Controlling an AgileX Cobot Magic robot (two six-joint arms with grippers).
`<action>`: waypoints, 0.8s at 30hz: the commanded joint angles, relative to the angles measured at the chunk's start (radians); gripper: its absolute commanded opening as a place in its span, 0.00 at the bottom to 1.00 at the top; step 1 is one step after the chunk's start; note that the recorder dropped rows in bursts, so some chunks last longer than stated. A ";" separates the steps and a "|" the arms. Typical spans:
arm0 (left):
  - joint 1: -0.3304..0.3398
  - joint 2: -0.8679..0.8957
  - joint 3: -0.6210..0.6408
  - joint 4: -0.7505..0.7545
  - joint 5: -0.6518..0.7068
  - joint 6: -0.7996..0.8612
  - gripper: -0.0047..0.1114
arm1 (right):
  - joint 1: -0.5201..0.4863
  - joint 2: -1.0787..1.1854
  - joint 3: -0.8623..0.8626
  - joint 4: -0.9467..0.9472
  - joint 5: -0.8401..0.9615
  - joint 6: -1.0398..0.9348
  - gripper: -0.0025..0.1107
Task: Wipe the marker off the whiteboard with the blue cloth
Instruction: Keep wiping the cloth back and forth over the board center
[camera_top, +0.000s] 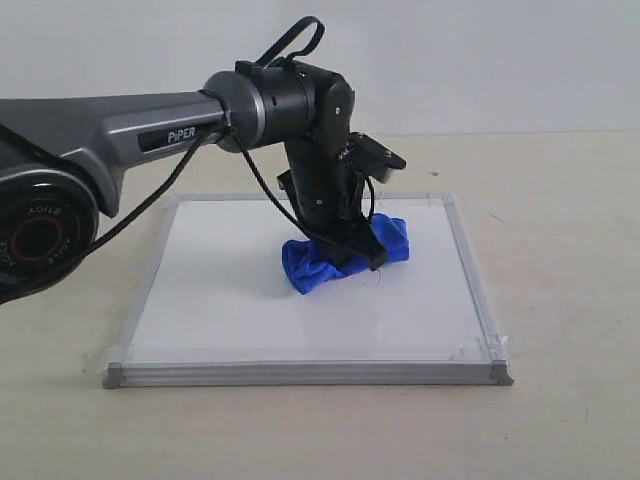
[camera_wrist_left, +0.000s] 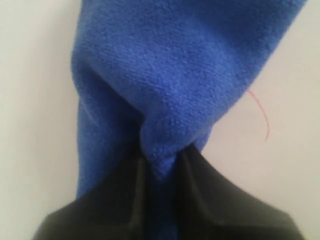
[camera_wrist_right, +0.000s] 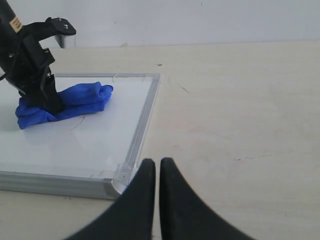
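So the left gripper (camera_top: 356, 250) is down on the whiteboard (camera_top: 220, 290), jaws clamped tight on the blue cloth (camera_top: 310, 265). In the left wrist view you can see a fold of the cloth pinched up between the two black fingers (camera_wrist_left: 125, 195). The cloth is bunched into a lumpy roll and lies on the board a bit past the middle toward the far right side, with the arm's wrist and a looping black cable (camera_top: 255, 185) hanging over it, so part of the cloth is hidden from the exterior camera. What's visible of the marker (camera_wrist_left: 264, 120) is one thin curved stroke poking out just beside the cloth's edge; it looks reddish up close and dark from further off, and whether more of it runs under the cloth I can't tell. The right gripper (camera_wrist_right: 157, 172) is off the board, held up well above the pale wooden table (camera_wrist_right: 240, 100), short of the board's grey corner cap (camera_wrist_right: 116, 184), fingers pulled together with only a sliver between them and nothing held
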 joint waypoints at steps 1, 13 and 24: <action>-0.106 0.038 0.019 -0.022 0.123 0.153 0.08 | -0.003 -0.005 0.000 -0.001 -0.007 -0.002 0.02; -0.013 0.022 -0.113 0.030 -0.018 0.082 0.08 | -0.003 -0.005 0.000 -0.001 -0.007 -0.002 0.02; -0.111 0.035 -0.120 -0.152 0.035 0.186 0.08 | -0.003 -0.005 0.000 -0.001 -0.007 -0.002 0.02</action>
